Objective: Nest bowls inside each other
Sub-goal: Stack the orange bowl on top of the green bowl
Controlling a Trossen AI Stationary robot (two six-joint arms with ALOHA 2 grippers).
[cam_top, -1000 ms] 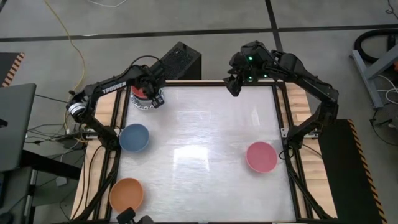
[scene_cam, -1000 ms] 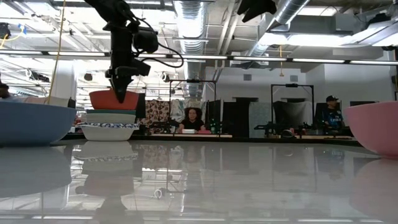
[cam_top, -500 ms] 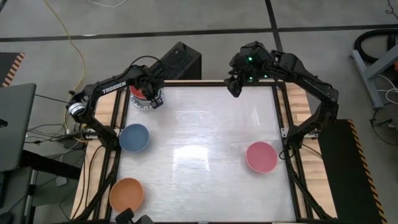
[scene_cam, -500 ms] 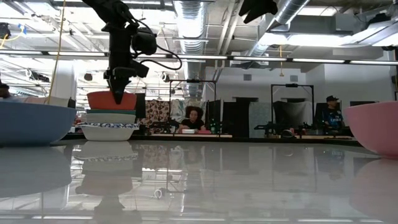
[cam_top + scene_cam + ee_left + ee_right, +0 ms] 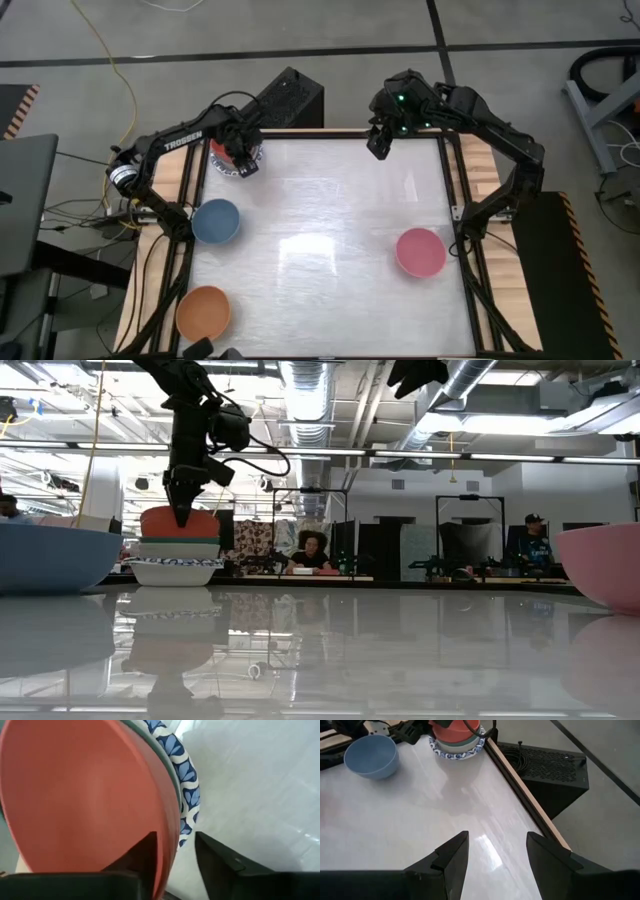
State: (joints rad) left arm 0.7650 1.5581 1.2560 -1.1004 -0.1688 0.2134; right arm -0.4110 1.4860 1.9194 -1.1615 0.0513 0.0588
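A red bowl [image 5: 222, 149] [image 5: 180, 522] tops a stack [image 5: 175, 560] of a teal, a cream and a blue-and-white patterned bowl [image 5: 185, 785] at the table's far left. My left gripper [image 5: 243, 160] [image 5: 175, 840] points down at the red bowl's rim, open, with one finger inside and one outside. A blue bowl [image 5: 216, 221], an orange bowl [image 5: 204, 311] and a pink bowl [image 5: 420, 251] stand apart on the table. My right gripper [image 5: 375, 145] [image 5: 495, 845] hangs open and empty above the far edge. My left gripper comes from above, one finger [image 5: 147, 855] inside the red bowl and the other [image 5: 215, 860] outside its rim [image 5: 169, 845]. The outer finger stands clear of the wall. Whether the inner finger touches the wall I cannot tell. The bowl sits nested in the stack.
A black box [image 5: 290, 100] [image 5: 545, 765] sits on the floor just beyond the far edge. The table's middle [image 5: 320, 230] is bare and glossy. People sit in the room far behind the table in the low view.
My left gripper has tipped a little over the stack, its fingertips shifting slightly toward the table's left edge. The red bowl has shifted slightly the same way on the stack.
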